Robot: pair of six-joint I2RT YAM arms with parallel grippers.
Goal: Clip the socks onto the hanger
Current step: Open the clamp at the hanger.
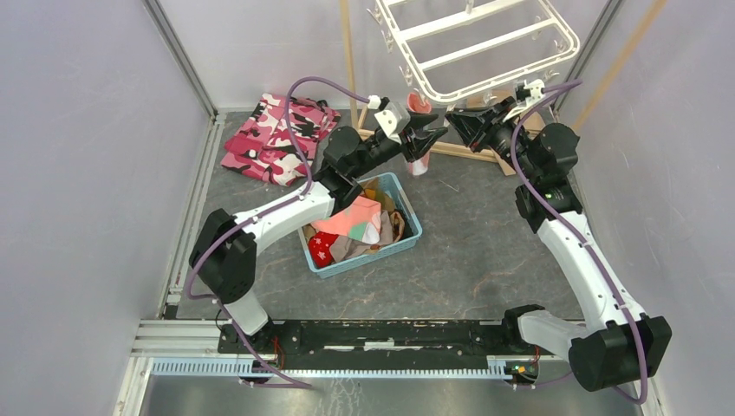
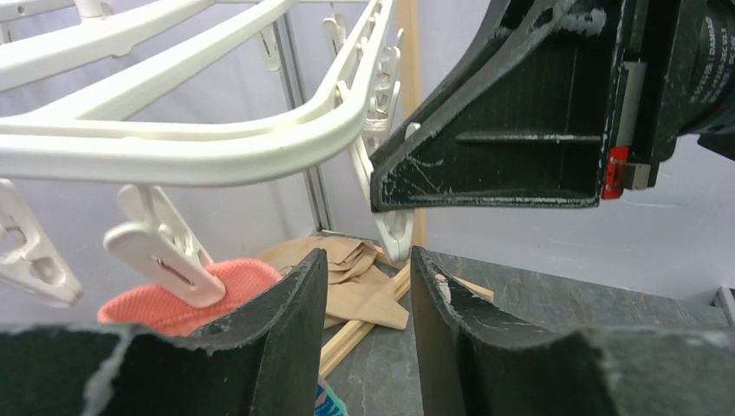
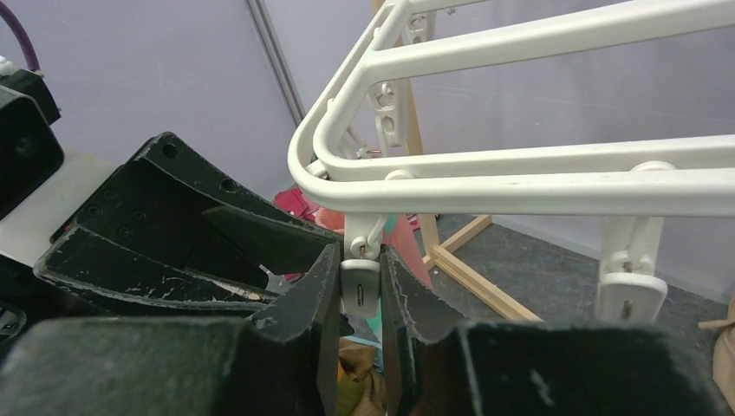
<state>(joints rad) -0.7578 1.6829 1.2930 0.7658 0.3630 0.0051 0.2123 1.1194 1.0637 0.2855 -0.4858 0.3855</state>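
The white hanger (image 1: 481,43) hangs at the back on a wooden stand. A salmon-pink sock (image 1: 419,106) dangles from its near rim. In the left wrist view a clip peg (image 2: 160,251) sits on that sock's (image 2: 173,303) top edge. My left gripper (image 1: 431,137) is right beside the sock and open. Nothing lies between its jaws (image 2: 366,286), and the sock is just outside its left finger. My right gripper (image 1: 454,119) faces it from the right, shut on another peg (image 3: 359,288) at the hanger's (image 3: 520,182) corner. More socks (image 1: 351,221) lie in the basket.
The blue basket (image 1: 410,214) stands mid-table under my left arm. A pink camouflage garment (image 1: 276,134) lies at the back left. A tan cloth (image 2: 364,277) and the stand's wooden base bars (image 1: 464,152) lie under the hanger. Walls close in on both sides.
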